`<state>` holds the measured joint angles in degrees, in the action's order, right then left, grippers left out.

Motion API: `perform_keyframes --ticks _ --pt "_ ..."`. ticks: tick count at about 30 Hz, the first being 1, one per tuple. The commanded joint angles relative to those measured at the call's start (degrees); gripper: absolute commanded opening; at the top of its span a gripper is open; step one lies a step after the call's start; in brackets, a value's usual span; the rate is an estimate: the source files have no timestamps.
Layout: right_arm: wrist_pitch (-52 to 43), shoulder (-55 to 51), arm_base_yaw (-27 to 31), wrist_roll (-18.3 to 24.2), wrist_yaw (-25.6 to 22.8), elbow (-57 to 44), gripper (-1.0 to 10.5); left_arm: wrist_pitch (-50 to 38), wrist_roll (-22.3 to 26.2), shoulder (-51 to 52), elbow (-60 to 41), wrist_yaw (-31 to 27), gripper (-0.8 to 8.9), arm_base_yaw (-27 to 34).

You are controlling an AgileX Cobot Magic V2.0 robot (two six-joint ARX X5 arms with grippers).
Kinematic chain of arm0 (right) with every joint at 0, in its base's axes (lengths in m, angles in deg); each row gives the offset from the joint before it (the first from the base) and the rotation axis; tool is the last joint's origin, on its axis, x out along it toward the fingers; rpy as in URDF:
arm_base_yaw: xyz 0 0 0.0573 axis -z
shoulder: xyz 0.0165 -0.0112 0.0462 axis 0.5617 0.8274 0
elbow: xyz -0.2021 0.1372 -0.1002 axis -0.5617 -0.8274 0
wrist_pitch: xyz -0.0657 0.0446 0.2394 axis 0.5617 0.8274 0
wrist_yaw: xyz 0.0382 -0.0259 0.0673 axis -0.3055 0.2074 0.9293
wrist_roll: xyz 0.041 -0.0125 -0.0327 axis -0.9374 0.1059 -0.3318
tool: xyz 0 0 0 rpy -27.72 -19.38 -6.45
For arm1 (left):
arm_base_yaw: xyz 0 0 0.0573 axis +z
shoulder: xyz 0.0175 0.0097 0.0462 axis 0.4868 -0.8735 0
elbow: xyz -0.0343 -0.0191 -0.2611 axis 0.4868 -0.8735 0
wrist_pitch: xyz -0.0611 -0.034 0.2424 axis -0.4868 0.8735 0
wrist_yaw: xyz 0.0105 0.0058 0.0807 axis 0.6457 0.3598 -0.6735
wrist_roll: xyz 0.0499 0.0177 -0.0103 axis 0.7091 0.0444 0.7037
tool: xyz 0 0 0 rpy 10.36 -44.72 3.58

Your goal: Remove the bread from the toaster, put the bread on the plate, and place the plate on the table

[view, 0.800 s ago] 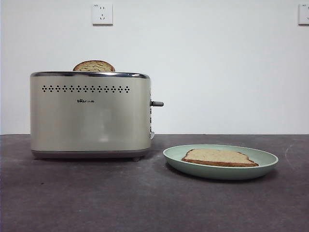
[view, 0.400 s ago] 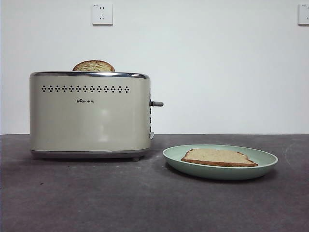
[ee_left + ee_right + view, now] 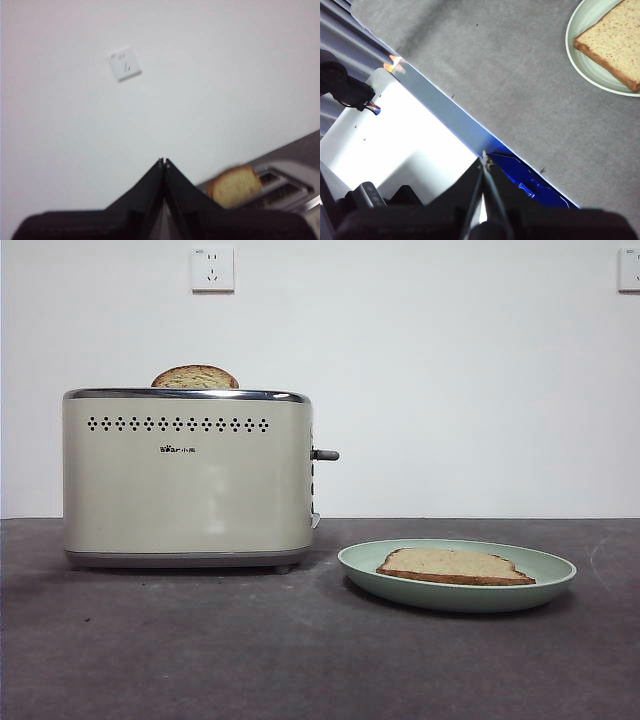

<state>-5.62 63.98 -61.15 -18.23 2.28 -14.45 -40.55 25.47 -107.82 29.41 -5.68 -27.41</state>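
The bread (image 3: 452, 564), a flat light tan slice, lies on the pale green plate (image 3: 357, 562), which rests on the dark table (image 3: 200, 650) to the right of the cream toaster (image 3: 188, 480). A darker domed slice (image 3: 195, 377) sticks up from the toaster's slot. No arm shows in the front view. My left gripper (image 3: 164, 162) is shut and empty, high up facing the wall, with the toaster (image 3: 292, 182) and the domed slice (image 3: 234, 186) below it. My right gripper (image 3: 485, 160) is shut and empty over the table's edge, well away from the plate (image 3: 577, 60) and bread (image 3: 615, 40).
The toaster's grey lever (image 3: 325, 454) points toward the plate. Wall sockets (image 3: 212, 268) sit on the white wall behind. The right wrist view shows a white surface (image 3: 405, 145) and a blue strip (image 3: 530, 187) past the table's edge.
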Motion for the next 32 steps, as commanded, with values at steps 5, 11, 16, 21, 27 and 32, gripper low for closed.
perform_keyframes --ticks 5,11,16,21,27,32 --pt "-0.15 -0.09 -0.07 0.28 -0.13 -0.24 0.0 -1.57 -4.11 9.14 -19.71 -2.95 -0.03 0.7" --pt "-0.13 -0.07 -0.07 0.28 -0.13 -0.26 0.0 -1.73 -6.71 15.74 -30.34 -4.74 -0.03 0.72" --pt "-0.15 -0.09 -0.07 0.28 -0.13 -0.26 0.0 -1.88 -9.29 20.59 -36.5 -6.23 -0.03 1.03" --pt "-0.15 -0.07 -0.07 0.28 -0.13 -0.26 0.0 2.12 -12.83 25.86 -40.15 -6.43 -0.03 1.03" --pt "-0.13 -0.09 -0.07 0.28 -0.13 -0.24 0.0 6.34 -14.38 26.25 -40.13 -6.56 -0.03 1.03" --pt "-0.13 -0.07 -0.07 0.28 -0.13 -0.24 0.0 5.81 -14.47 26.23 -40.13 -6.21 -0.03 1.03"
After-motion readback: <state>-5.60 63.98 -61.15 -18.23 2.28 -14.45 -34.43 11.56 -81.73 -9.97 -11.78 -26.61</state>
